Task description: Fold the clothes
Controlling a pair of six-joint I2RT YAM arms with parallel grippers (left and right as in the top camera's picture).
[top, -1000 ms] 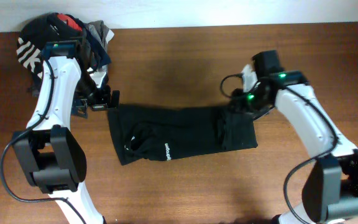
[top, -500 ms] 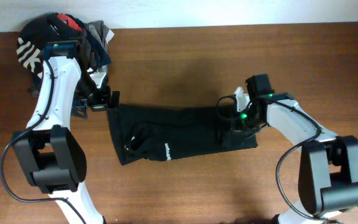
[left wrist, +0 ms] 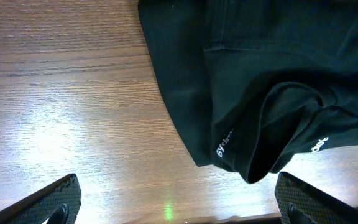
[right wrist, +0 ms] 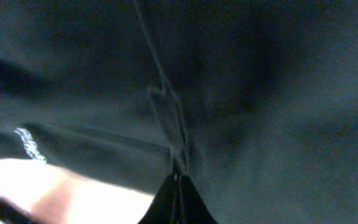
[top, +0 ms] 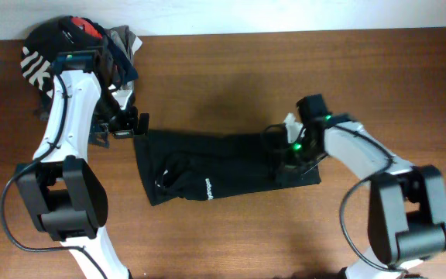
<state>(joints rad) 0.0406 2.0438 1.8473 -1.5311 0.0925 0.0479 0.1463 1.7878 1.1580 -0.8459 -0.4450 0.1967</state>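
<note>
Pinching the right end of the long plain black stretchy garment (top: pixel 215 167) lying on the wooden counter (top: pixel 231 70) with right fingers (right wrist: pixel 166 211) just pressed together, holding left fingers (left wrist: pixel 48 199) spread wide beside its left edge, seemingly ready for folding.

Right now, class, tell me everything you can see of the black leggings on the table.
The black leggings are plain, matte, stretchy-looking fabric, lying flat as a wide band on the wooden table. Small white lettering shows near the lower middle; a loose fold gapes at the left end. The right end is doubled over. The right claw is shut, seemingly pinching a crease there. The open left claw sits beside the upper left corner.
</note>
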